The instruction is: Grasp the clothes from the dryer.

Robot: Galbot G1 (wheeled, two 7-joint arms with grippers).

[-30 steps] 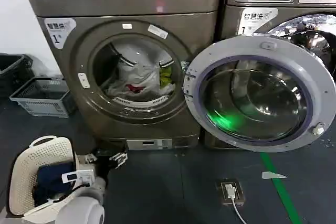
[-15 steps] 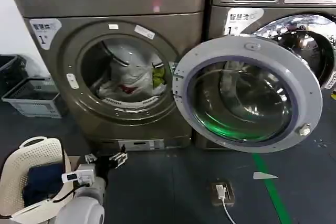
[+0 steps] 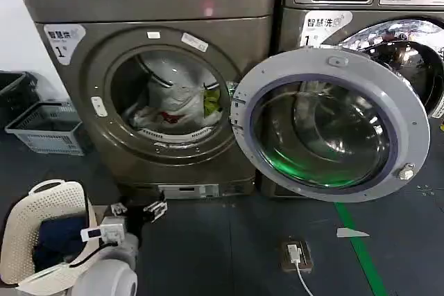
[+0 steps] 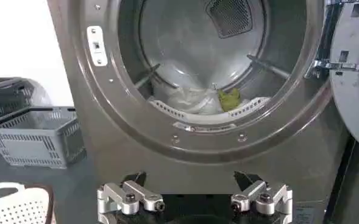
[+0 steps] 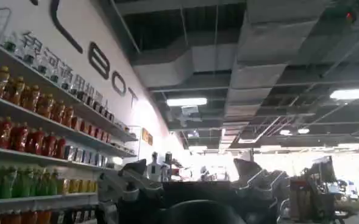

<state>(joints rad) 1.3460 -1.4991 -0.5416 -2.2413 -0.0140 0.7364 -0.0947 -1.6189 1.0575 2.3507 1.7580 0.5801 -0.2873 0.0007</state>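
The dryer [image 3: 69, 102] is the bronze-grey front-loader on the left, and its round door [image 3: 329, 126] is swung open to the right. The clothes [image 3: 177, 105] lie heaped inside the drum: white and pale grey fabric with a red patch and a lime-green piece [image 4: 230, 98]. My left gripper [image 3: 139, 207] hangs low over the floor in front of the dryer, below the porthole. It is open and holds nothing, and the clothes [image 4: 188, 97] lie well ahead of it [image 4: 192, 182]. My right gripper [image 5: 191, 173] is open and empty, pointing away into the room.
A second machine [image 3: 361, 5] stands to the right behind the open door. A white laundry basket [image 3: 35, 220] with dark cloth sits at my lower left, and a grey crate [image 3: 45, 126] stands left of the dryer. A floor socket and cable [image 3: 296, 254] lie by a green line.
The head view has shifted, so the dryer and its door now sit a little further left. My left gripper keeps its place low before the dryer, still open.
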